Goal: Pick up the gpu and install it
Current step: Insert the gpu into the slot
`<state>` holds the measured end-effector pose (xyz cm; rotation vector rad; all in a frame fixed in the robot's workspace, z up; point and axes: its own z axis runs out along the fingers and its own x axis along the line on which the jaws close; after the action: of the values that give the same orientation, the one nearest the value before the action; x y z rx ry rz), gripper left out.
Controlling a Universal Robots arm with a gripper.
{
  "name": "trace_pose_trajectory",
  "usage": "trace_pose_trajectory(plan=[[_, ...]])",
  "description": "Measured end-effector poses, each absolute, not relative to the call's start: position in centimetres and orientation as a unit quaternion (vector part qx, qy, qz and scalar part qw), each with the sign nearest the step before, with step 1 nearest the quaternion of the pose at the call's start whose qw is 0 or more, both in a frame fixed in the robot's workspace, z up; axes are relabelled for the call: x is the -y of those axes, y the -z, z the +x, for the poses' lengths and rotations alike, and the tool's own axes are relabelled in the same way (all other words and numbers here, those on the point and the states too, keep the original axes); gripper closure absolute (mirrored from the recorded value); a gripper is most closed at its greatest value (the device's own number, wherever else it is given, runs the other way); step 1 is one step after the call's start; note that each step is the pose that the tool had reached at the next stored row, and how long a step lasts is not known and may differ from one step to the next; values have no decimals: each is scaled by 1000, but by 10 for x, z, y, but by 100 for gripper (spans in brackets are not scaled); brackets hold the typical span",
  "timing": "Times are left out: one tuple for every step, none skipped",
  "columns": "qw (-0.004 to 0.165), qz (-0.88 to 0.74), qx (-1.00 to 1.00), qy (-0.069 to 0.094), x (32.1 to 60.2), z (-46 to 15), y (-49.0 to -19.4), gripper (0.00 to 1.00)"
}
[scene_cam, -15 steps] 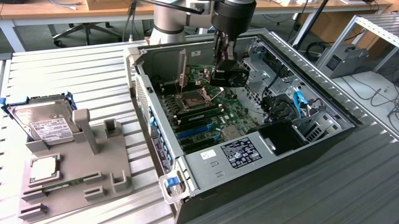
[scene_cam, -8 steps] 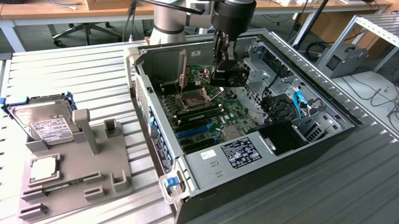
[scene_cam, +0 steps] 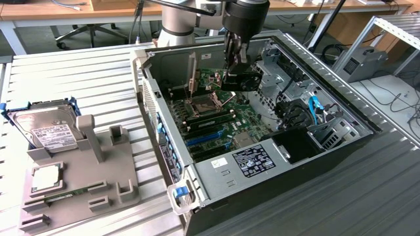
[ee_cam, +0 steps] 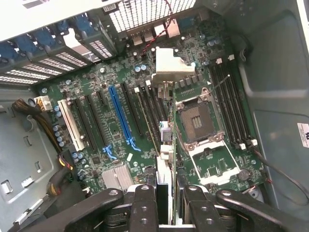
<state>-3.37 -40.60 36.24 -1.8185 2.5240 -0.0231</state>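
One gpu point(ee_cam: 165, 145) stands on edge between the gripper's point(ee_cam: 164, 195) two fingers point(ee_cam: 144, 208), which are half closed and clamped on it. Beneath the gripper lies one motherboard point(ee_cam: 116, 75), with one blue slot point(ee_cam: 120, 113) and one white slot point(ee_cam: 71, 124) off to one side of the held card.

We see a robot arm point(scene_cam: 176, 22) with a silver-grey tube and dark wrist point(scene_cam: 246, 14); its black gripper point(ee_cam: 168, 198) has jointed fingers point(ee_cam: 145, 212) studded with round bolts point(ee_cam: 114, 193).
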Motion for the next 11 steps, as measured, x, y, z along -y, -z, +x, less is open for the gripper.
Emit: trace_pose_trajectory(plan=[[15, -585, -811, 7, 406, -34, -362, 74], [15, -586, -810, 7, 406, -34, -362, 74], [15, -587, -809, 7, 406, -34, -362, 74], [15, -588, -809, 7, 406, -34, -362, 74], [15, -588, -808, 7, 406, -34, -362, 74], [15, -589, -808, 7, 406, -34, -362, 74], [15, -590, -807, 7, 406, -34, -362, 74], [15, -591, -807, 7, 406, -34, -362, 74], [15, -591, -806, 7, 406, -34, -362, 74], [15, -593, -805, 7, 406, -34, -362, 74], [15, -593, -805, 7, 406, -34, -362, 74]])
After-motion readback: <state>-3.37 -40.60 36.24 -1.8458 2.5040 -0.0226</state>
